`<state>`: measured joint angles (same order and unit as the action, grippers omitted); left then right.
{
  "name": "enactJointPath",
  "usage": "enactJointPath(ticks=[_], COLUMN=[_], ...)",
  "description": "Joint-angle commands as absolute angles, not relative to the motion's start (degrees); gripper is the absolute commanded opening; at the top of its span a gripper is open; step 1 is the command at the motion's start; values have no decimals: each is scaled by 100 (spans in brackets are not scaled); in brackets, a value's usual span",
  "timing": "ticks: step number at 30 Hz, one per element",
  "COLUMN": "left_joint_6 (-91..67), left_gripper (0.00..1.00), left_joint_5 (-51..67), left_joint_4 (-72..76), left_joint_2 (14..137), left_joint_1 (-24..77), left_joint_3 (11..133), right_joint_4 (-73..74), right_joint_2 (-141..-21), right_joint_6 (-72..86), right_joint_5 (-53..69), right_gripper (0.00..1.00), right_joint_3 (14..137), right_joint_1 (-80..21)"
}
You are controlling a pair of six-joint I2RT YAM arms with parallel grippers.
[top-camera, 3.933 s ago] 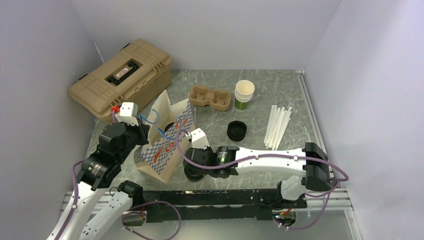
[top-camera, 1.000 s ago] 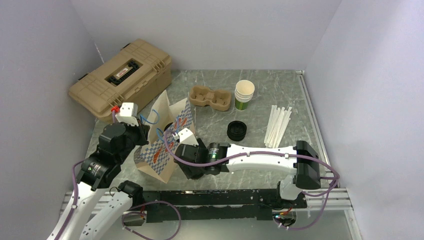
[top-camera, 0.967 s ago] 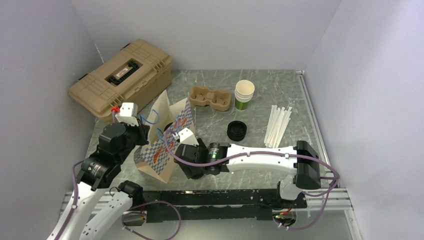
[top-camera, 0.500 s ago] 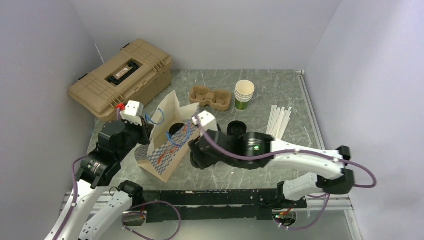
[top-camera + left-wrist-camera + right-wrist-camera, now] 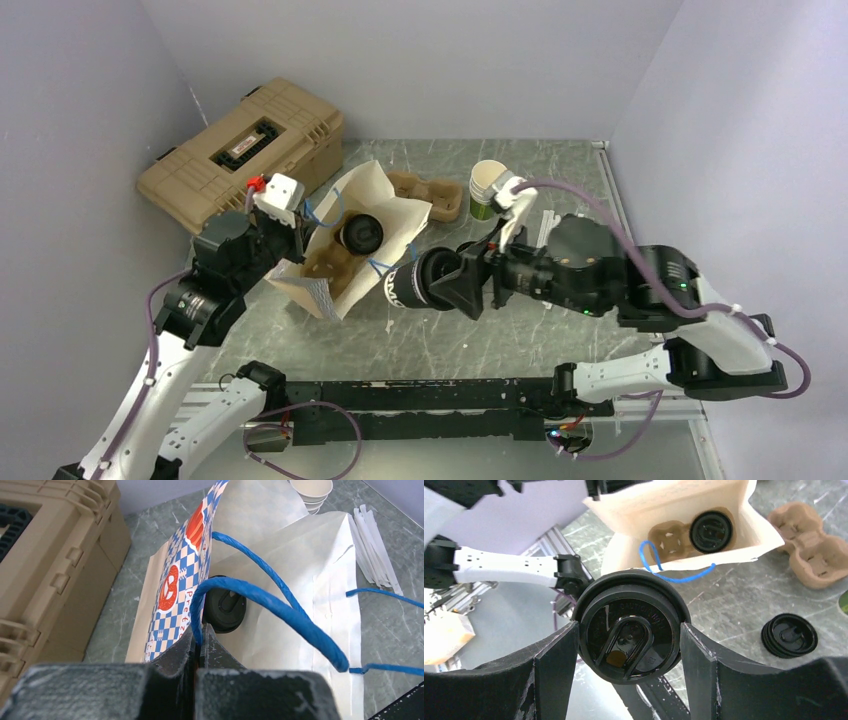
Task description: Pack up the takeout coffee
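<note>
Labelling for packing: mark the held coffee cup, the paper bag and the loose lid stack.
held coffee cup (image 5: 631,640), right wrist view, centre of black lid.
paper bag (image 5: 400,218), top view, inner white wall.
loose lid stack (image 5: 789,639), right wrist view, top lid.

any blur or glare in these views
Left wrist: the left pincer is out of focus, the blue bag handle sharper. Right wrist: faint sheen on the lidded takeout coffee in the right pincer. Top external: even light, soft shadows.
</note>
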<state>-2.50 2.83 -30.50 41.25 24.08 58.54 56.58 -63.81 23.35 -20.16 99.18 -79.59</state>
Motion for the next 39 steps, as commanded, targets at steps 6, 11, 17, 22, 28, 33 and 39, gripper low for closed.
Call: enactJointPath(ticks=[6,11,17,22,28,33,39], left_joint_6=[529,617,622,610,763,843,798], left_gripper=[0,0,0,0,0,0,0], left_joint_5=[714,1066,1570,1756,2174,2317,2266], left_joint_4=[-2436,-2447,-2550,-2649,-2733,-2784,-2912], left_joint_2=[4419,4380,4287,4046,3845,3723,3643], left_joint_1=[2408,2408,2404,2408,2408,2408,2408], left_joint_3=[6173,6221,6187,6129,6124,6150,6169], right_joint_4=[5488,5259,4291,3786,2904,2008,981], right_joint_2=[-6372,-6749,-7244,-7831,-8183,-8187,-8070], right_joint_6=[1667,1380,1019,793,561,368,166], right_joint_5=[-1846,-2547,-3081,-3271,-3064,-2820,-2976], right_gripper=[36,35,35,34,33,31,31], right_joint_3=[10932,10967,10308,9926,9079,8240,7133], right_joint_1=[-7954,-7958,-7954,-7946,-7910,-7961,-8350])
